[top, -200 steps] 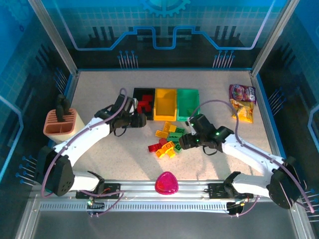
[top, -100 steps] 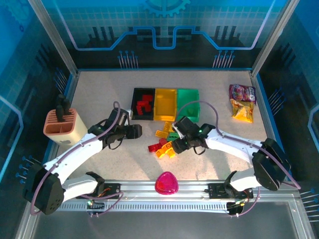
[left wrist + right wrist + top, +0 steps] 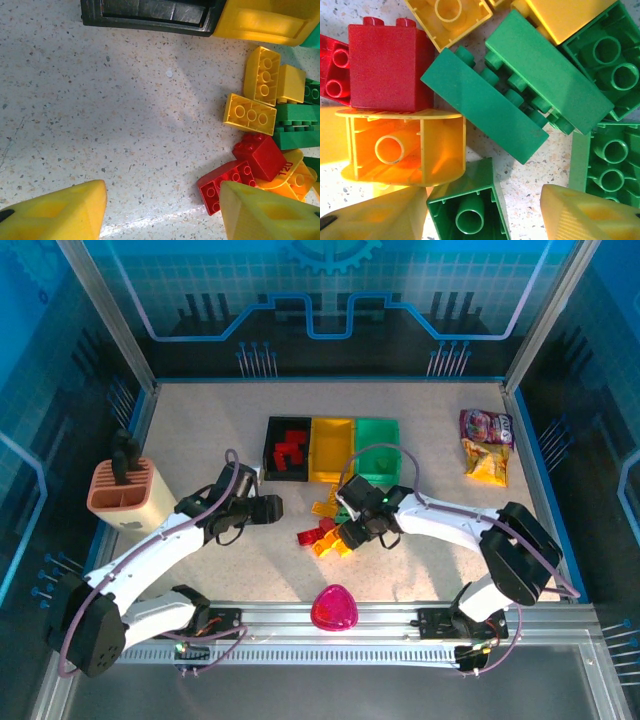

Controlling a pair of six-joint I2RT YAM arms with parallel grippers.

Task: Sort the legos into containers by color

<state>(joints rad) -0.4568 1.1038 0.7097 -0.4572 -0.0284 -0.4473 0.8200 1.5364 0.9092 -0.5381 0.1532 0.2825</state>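
Few bricks sorted: only red bricks (image 3: 290,452) sit in the black bin (image 3: 268,455).
The yellow bin (image 3: 331,445) and green bin (image 3: 377,445) look empty. The mixed pile (image 3: 335,525) lies under the right end effector (image 3: 350,530), whose part-open fingers (image 3: 375,217) straddle a small green brick (image 3: 465,210) without pinching it. The left end effector (image 3: 162,195) hangs open and empty beside the pile.
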